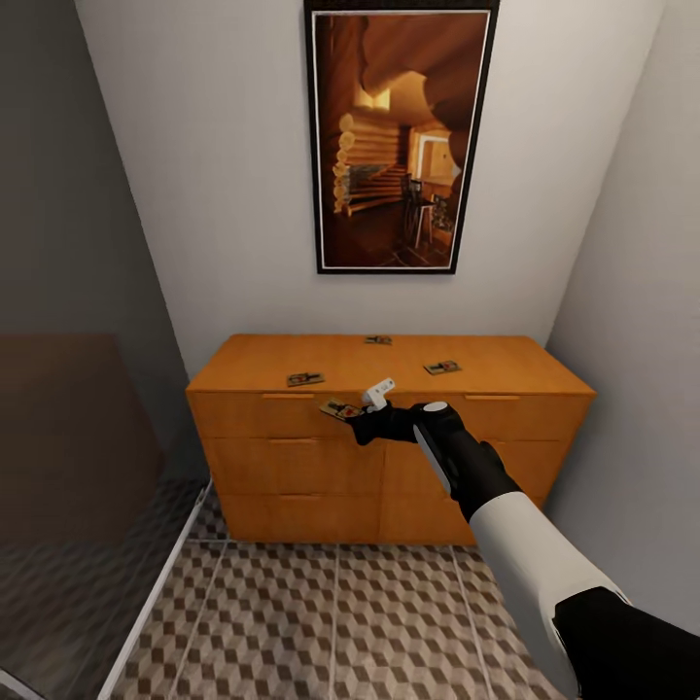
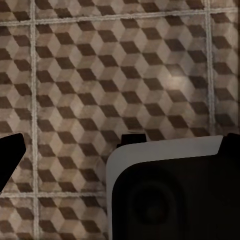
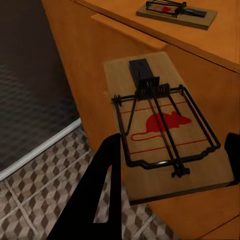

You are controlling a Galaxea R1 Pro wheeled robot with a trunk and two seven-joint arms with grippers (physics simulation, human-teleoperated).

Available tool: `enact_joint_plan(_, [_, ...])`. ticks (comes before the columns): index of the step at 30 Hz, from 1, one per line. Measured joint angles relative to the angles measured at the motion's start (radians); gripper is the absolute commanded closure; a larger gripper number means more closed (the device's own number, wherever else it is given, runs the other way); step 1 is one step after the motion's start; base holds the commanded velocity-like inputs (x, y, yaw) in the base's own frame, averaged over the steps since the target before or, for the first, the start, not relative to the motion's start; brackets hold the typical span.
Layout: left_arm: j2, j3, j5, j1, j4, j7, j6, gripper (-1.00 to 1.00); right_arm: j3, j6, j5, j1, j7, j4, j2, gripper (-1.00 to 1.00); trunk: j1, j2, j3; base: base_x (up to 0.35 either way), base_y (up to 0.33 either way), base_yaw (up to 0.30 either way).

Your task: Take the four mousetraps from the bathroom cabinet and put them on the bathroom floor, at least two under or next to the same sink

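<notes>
The orange-brown cabinet (image 1: 292,467) stands against the back wall. Three mousetraps lie on its top: one front left (image 1: 305,378), one at the back (image 1: 378,340), one to the right (image 1: 442,367). My right gripper (image 1: 358,416) is shut on the fourth mousetrap (image 1: 340,408), holding it flat in front of the top drawer, off the cabinet's top. The right wrist view shows this mousetrap (image 3: 165,135) with its red mouse print between the black fingers (image 3: 97,195), and another trap (image 3: 177,12) on the cabinet behind. My left gripper (image 2: 120,147) hangs open over the cube-pattern floor (image 2: 100,75).
A glass shower screen (image 1: 78,437) with a dark floor behind it borders the left side. A framed picture (image 1: 399,136) hangs above the cabinet. A plain wall (image 1: 642,321) closes the right. Patterned floor tiles (image 1: 340,622) stretch between me and the cabinet.
</notes>
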Motion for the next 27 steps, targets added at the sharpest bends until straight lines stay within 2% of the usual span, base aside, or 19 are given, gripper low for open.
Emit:
enact_joint_plan(12, [0.0, 0.0, 0.0, 0.0, 0.0, 0.0, 0.0, -1.0, 0.0, 0.0, 0.0, 0.0, -0.004, 0.006, 0.0, 1.0, 0.0, 0.0, 0.0, -0.153, 0.101, 0.0])
enact_joint_plan(16, [0.0, 0.0, 0.0, 0.0, 0.0, 0.0, 0.0, -1.0, 0.001, -0.001, 0.0, 0.0, -0.04, 0.021, 0.001, 1.0, 0.0, 0.0, 0.0, -0.033, 0.032, 0.0])
enact_joint_plan(20, [0.0, 0.0, 0.0, 0.0, 0.0, 0.0, 0.0, -1.0, 0.001, -0.016, 0.0, 0.001, -0.077, 0.09, 0.001, 1.0, 0.0, 0.0, 0.0, -0.007, 0.007, 0.0])
enact_joint_plan(22, [0.0, 0.0, 0.0, 0.0, 0.0, 0.0, 0.0, -1.0, 0.001, -0.037, 0.0, 0.0, -0.083, 0.127, 0.002, 1.0, 0.0, 0.0, 0.0, -0.002, 0.002, 0.0])
enact_joint_plan(27, [0.0, 0.0, 0.0, 0.0, 0.0, 0.001, 0.0, -1.0, 0.0, -0.145, 0.001, 0.001, -0.087, 0.229, -0.001, 1.0, 0.0, 0.0, 0.0, 0.0, 0.0, 0.0])
